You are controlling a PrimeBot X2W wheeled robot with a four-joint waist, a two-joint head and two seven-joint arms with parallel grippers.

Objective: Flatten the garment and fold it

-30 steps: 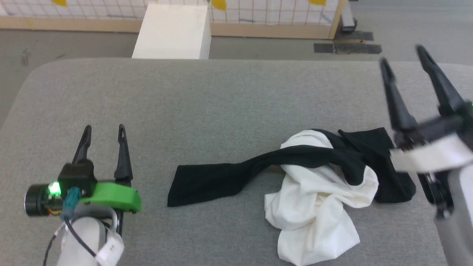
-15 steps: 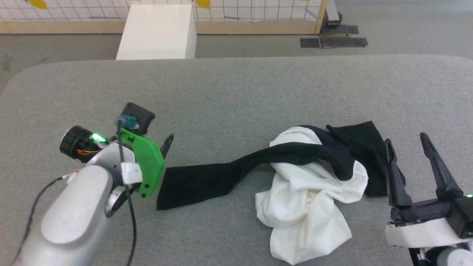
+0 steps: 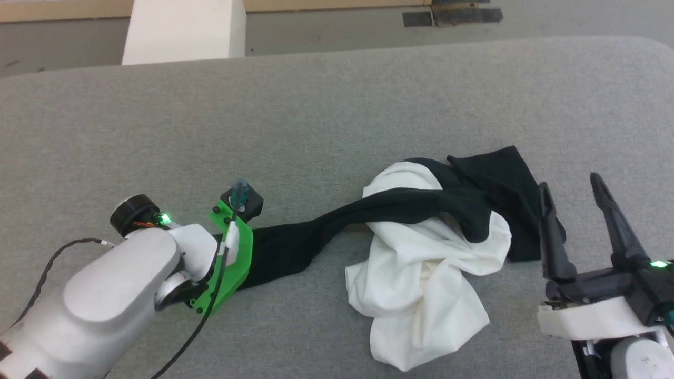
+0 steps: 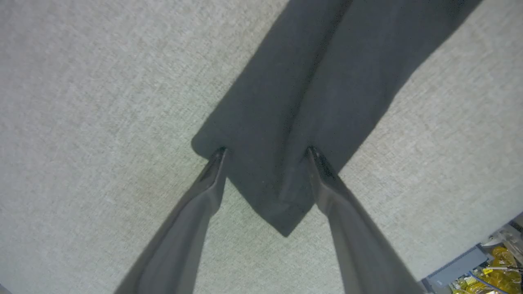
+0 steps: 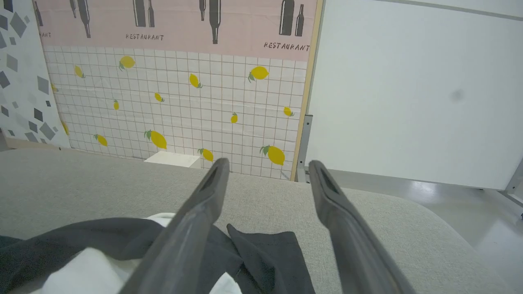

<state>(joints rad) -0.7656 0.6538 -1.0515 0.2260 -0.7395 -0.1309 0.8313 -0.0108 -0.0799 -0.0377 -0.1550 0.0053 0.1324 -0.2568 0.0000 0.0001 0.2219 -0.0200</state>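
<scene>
The garment lies crumpled on the grey table: a white body [image 3: 421, 284], one black sleeve [image 3: 295, 242] stretched out to the left, the other black sleeve [image 3: 495, 173] bunched at the right. In the head view my left arm's green wrist mount [image 3: 231, 258] sits over the long sleeve's end. My left gripper [image 4: 266, 151] points down, open, its fingertips [image 4: 218, 157] resting on the cloth either side of that sleeve's cuff [image 4: 286, 204]. My right gripper [image 3: 568, 184] stands open just right of the bunched sleeve, above the cloth [image 5: 265, 253], with nothing between its fingers [image 5: 196, 220].
The padded grey table [image 3: 316, 116] has rounded corners and stretches wide behind the garment. A white box [image 3: 184, 31] stands on the floor past its far edge. A lemon-tiled wall panel [image 5: 184, 102] rises beyond. The table's edge [image 4: 470, 245] runs well away from the sleeve end.
The head camera has tilted down. My left arm swung right from the bare table and turned down onto the long sleeve's end. My right gripper dropped from high at the right to beside the bunched sleeve.
</scene>
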